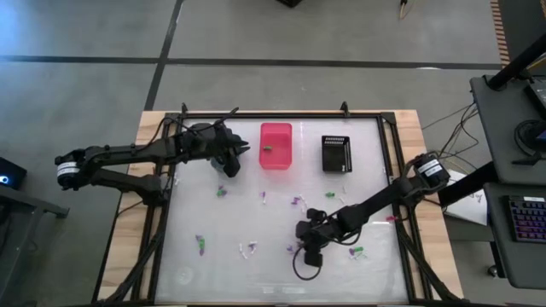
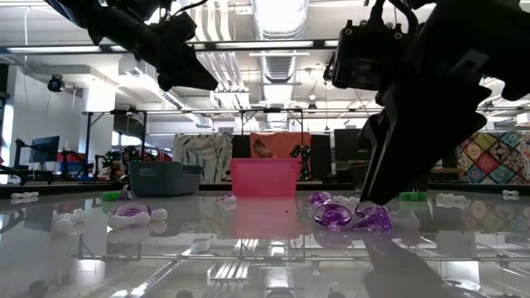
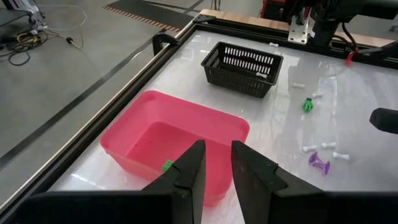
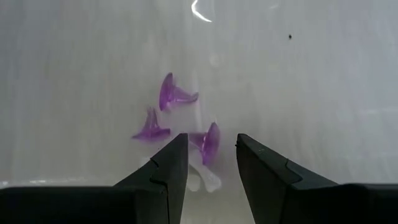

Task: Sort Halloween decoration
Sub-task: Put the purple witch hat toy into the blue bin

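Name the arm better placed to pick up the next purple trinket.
Right. The right gripper hangs open low over the purple trinkets, one lying between its fingers. The left gripper is up beside the pink bin, with nothing seen between its fingers.

You see three bins: one pink bin [image 1: 275, 145], one black basket [image 1: 336, 153] and, in the low view, one blue-grey bin [image 2: 166, 178]. Two arms are present: the left arm [image 1: 128, 158] and the right arm [image 1: 384, 200]. Past the right wrist you can count three purple trinkets [image 4: 174, 94] and one white trinket [image 4: 202, 179]. One green trinket [image 3: 167, 165] lies in the pink bin; those scattered over the table [image 1: 256, 273] are too small for you to count surely
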Available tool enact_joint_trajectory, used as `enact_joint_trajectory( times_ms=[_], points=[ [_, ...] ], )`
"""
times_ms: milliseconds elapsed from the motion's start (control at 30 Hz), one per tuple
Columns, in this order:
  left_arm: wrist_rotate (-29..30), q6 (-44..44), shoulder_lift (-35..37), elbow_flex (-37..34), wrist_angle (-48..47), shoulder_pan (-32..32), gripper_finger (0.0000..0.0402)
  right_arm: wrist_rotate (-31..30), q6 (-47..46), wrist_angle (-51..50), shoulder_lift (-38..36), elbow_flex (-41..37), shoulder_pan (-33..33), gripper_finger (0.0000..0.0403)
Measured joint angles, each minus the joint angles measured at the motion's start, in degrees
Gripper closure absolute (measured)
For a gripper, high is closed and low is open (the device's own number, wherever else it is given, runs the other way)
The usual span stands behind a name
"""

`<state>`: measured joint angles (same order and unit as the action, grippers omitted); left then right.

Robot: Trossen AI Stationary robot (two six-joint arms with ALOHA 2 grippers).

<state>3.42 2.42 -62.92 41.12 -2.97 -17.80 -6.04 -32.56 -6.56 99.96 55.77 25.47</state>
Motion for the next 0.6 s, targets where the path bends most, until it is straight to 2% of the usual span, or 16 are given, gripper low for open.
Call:
enact_joint_trajectory(
  times_ms=[267, 600],
  points=[
    [0.0, 0.0, 0.0, 0.0, 0.0, 0.0, 0.0341, 0.0, 0.0, 3.1, 1.8, 0.0, -0.4, 0.0281],
    [0.0, 0.0, 0.0, 0.0, 0.0, 0.0, 0.0341, -0.1, 0.0, 2.7, 1.9, 0.0, -0.4, 0.0371]
  ],
)
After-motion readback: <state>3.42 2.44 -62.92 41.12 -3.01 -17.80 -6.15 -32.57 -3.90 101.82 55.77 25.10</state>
